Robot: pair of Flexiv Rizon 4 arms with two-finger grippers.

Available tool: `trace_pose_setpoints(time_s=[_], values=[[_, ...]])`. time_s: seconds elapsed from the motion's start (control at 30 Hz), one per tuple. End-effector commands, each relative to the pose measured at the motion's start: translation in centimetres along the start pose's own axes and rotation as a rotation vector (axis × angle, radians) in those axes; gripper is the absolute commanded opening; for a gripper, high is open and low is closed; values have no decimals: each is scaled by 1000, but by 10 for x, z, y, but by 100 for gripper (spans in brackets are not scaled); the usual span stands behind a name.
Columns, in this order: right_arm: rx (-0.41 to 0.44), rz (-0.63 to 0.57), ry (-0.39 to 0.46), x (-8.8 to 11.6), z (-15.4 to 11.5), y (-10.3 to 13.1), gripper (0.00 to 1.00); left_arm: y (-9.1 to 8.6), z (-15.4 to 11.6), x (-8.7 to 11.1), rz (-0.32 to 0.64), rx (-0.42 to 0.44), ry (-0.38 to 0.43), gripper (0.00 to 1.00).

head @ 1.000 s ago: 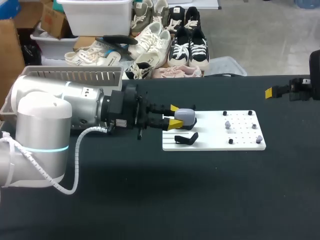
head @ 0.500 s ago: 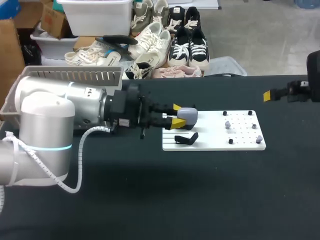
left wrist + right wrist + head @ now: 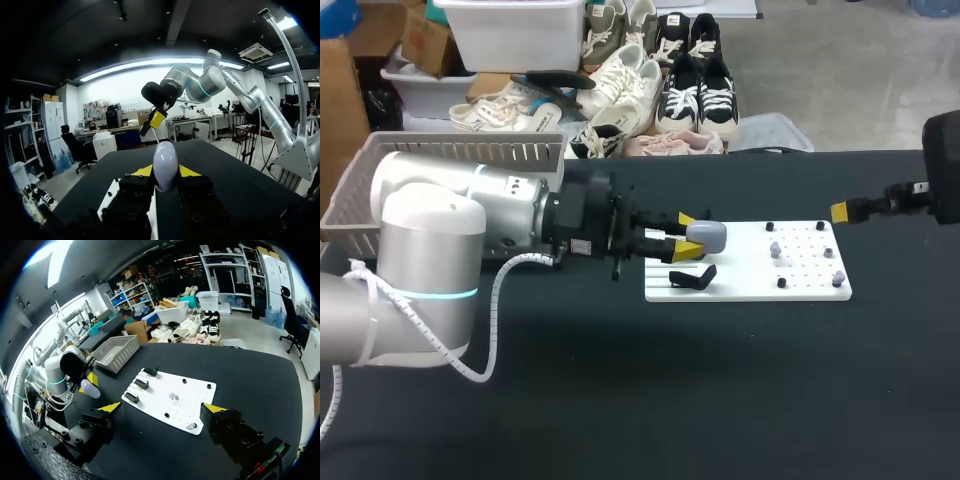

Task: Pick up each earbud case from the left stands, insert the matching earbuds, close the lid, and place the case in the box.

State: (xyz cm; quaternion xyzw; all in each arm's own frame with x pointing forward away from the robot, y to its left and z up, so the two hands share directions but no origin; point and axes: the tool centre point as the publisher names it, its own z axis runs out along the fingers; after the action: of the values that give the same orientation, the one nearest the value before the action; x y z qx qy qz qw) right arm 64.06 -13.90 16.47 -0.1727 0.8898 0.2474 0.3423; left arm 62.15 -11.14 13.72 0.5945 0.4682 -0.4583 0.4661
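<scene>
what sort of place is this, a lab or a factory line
Most likely a robotics lab test bench rather than a production line: a black table, a white fixture board with small stands and pegs, and the left gripper shut on a grey earbud case.

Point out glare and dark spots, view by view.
Head view: even light, the white board bright on the black table, where shadows hardly show. Left wrist view: the earbud case gleams on top, the left gripper holding it nearly black. Right wrist view: the right gripper dark but for its yellow tips.
</scene>
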Motion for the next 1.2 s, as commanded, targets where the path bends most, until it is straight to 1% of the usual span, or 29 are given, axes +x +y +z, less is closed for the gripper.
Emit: trace_pose_setpoints(time_s=[0.03,0.23,0.4,0.47,0.73,0.87,1.2], values=[[-8,-16,-11,12,-7,17,100,4,3,6,-7,4,-7,0],[-34,-58,-14,17,-4,42,100,2,5,8,-22,0,-7,0],[-41,-105,19,19,4,62,100,-2,5,11,-35,1,-2,0],[-31,-121,33,19,8,69,100,-3,5,13,-42,-1,0,0],[6,-168,113,24,22,88,100,-6,5,15,-66,-5,-8,0],[-6,-174,148,28,29,96,100,-7,5,16,-69,-6,-12,0],[-29,-182,188,31,39,113,100,-8,4,17,-70,-11,-10,0]])
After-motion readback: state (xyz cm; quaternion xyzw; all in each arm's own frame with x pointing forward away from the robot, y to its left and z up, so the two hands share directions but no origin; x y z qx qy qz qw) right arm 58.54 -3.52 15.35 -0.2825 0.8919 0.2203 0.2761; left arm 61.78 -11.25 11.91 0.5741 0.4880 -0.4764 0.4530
